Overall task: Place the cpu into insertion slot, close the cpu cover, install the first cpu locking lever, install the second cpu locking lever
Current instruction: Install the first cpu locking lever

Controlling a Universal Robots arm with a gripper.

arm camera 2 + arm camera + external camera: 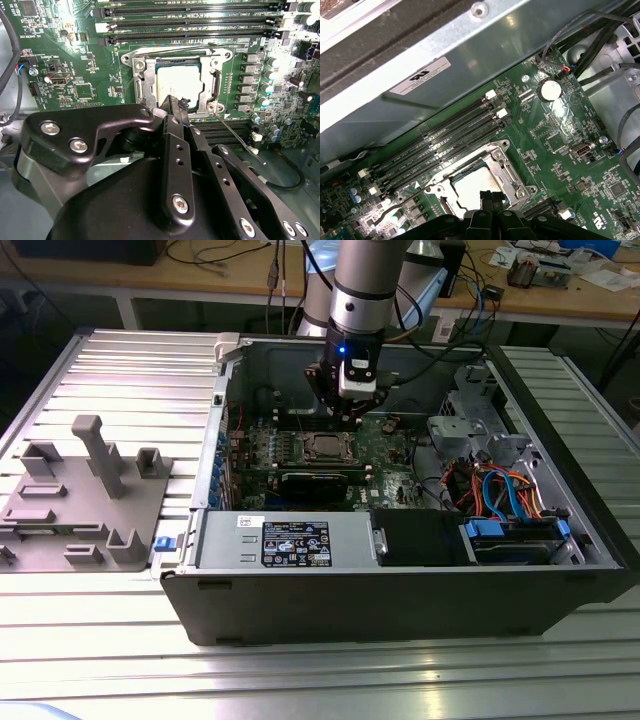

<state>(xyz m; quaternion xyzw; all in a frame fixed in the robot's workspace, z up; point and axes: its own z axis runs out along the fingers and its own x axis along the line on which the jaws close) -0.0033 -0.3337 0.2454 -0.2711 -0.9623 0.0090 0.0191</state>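
The cpu (179, 82) sits in the insertion slot (214, 85), the cpu cover (141, 80) apparently closed over it. The gripper (171, 101), clenched and empty, hovers at the socket's edge. One locking lever (239, 141) stands free, and the lever step calls for pressing it under its catch.

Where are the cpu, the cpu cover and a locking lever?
cpu (179, 82), second wrist view, middle of silvery top.
cpu cover (145, 75), second wrist view, side bar of frame.
locking lever (239, 136), second wrist view, middle of thin rod.
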